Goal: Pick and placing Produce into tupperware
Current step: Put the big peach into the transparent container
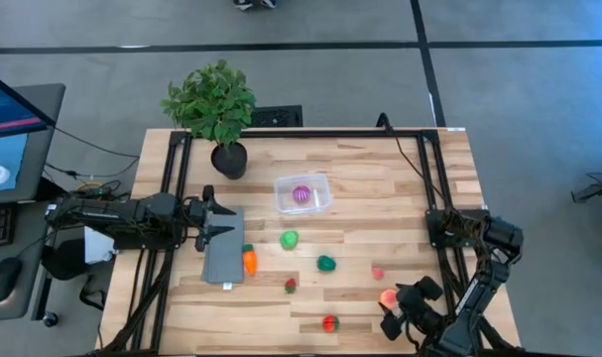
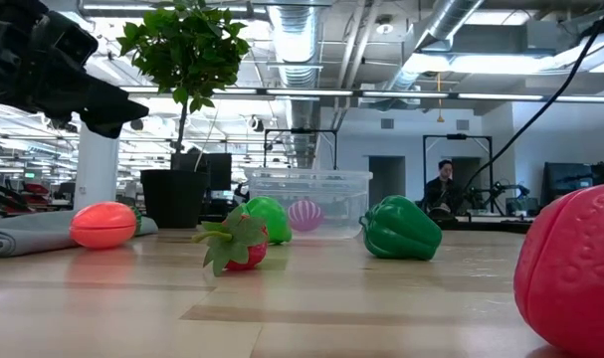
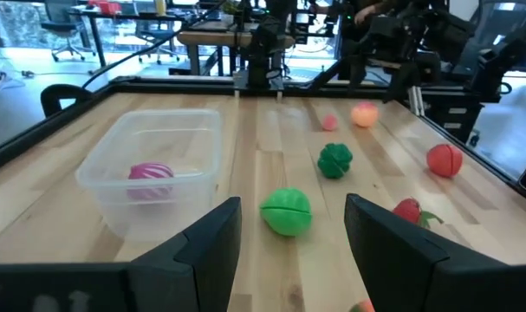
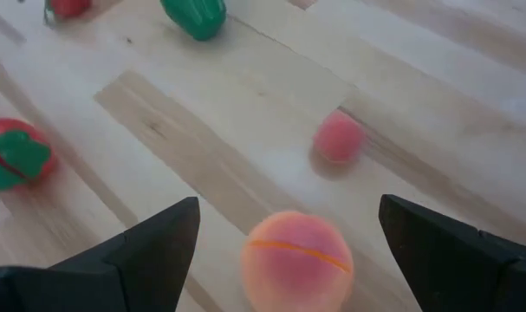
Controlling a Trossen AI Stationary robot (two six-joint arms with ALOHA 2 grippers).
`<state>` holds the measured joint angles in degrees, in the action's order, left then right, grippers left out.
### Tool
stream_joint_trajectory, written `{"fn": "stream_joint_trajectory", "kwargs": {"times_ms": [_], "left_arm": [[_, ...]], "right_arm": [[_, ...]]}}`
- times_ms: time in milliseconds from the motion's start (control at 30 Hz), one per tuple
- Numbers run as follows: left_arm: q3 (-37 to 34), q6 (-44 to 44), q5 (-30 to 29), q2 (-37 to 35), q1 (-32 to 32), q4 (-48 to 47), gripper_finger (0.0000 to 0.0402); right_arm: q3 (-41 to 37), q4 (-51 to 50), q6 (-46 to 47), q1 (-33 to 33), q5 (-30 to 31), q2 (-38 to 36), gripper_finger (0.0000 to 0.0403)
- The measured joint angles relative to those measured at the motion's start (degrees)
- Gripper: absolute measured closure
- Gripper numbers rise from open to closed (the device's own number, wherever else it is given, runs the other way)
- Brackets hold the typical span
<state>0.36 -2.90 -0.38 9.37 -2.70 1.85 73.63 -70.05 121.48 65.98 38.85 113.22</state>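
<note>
Tupperware (image 1: 302,194) at frame centre holds one purple piece (image 1: 301,195). Right end effector (image 1: 392,312), fingers apart, straddles the peach fruit (image 1: 389,297) lower right. Left end effector (image 1: 213,227) hovers part-open, holding nothing.

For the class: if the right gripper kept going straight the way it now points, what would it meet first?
Most likely the peach-coloured toy fruit, which lies between the open fingers of the right gripper and just ahead of them. The small pink piece sits farther along; how near the gripper is to the table is hard to judge.

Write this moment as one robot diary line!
right hand: open over peach fruit | left hand: empty, near grey slab | tub: holds purple fruit
</note>
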Motion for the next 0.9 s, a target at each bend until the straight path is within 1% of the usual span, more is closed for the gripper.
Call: {"fn": "stream_joint_trajectory", "kwargs": {"times_ms": [133,300,467,633,900], "left_arm": [[0.0,-0.2,0.1,0.0,0.0,0.0,0.0205],[0.0,-2.0,0.2,0.0,0.0,0.0,0.0205],[0.0,-4.0,0.2,0.0,0.0,0.0,0.0205],[0.0,-4.0,0.2,0.0,0.0,0.0,0.0205],[0.0,-4.0,0.2,0.0,0.0,0.0,0.0205]], "right_arm": [[0.0,2.1,0.2,-1.7,-2.9,2.7,0.0024],[0.0,2.8,1.4,-3.4,-4.3,6.1,0.0024],[0.0,3.9,1.5,-3.9,-4.6,6.2,0.0024],[0.0,5.4,1.6,-3.9,-7.5,6.2,0.0024],[0.0,5.4,1.7,-3.9,-7.5,6.2,0.0027]]}}
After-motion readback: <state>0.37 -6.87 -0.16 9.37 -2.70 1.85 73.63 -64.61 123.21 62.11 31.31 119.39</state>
